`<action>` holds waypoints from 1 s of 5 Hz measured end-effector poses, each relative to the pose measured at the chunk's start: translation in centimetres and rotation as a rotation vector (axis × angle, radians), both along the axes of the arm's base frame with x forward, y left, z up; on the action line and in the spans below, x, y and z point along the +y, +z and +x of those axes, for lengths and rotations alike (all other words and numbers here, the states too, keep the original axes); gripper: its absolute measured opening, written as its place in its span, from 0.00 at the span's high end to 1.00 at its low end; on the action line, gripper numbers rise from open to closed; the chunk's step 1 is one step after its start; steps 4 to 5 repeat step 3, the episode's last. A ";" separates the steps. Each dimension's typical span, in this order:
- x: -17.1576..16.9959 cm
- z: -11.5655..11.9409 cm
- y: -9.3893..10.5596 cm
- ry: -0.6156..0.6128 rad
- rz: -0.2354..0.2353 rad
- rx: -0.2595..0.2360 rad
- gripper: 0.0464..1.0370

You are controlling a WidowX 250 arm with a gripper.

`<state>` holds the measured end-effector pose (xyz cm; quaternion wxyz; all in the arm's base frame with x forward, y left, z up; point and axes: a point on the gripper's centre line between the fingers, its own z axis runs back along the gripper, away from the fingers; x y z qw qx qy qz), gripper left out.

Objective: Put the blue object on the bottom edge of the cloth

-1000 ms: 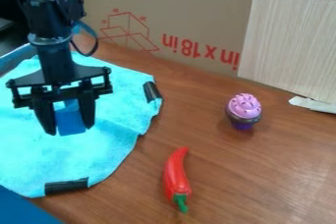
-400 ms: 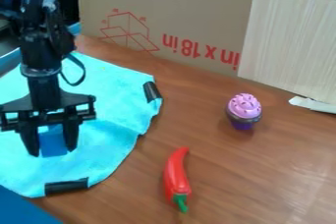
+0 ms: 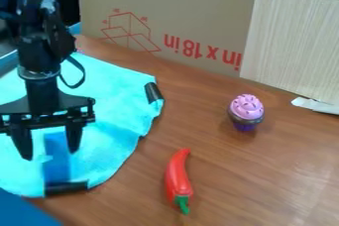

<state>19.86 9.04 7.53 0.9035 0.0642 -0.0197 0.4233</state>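
**One blue object (image 3: 57,163), tool (image 3: 49,154) open**

My tool is spread wide above the cloth (image 3: 119,126). The blue object appears as a blurred streak reaching down near the lower black strip (image 3: 66,188); I cannot tell whether it is at rest. Caution: a drop may tip it past the edge. Sideways withdrawal may knock it off position.
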 end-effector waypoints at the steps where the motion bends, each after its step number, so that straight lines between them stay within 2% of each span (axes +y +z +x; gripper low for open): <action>1: -0.3 0.0 0.5 -0.005 -0.015 -0.013 0.03; 2: -0.8 0.3 2.2 -0.011 -0.061 -0.043 0.04; 3: -0.9 0.9 5.4 0.007 -0.178 -0.053 0.04; 5: -0.9 0.9 5.4 0.007 -0.178 -0.053 0.04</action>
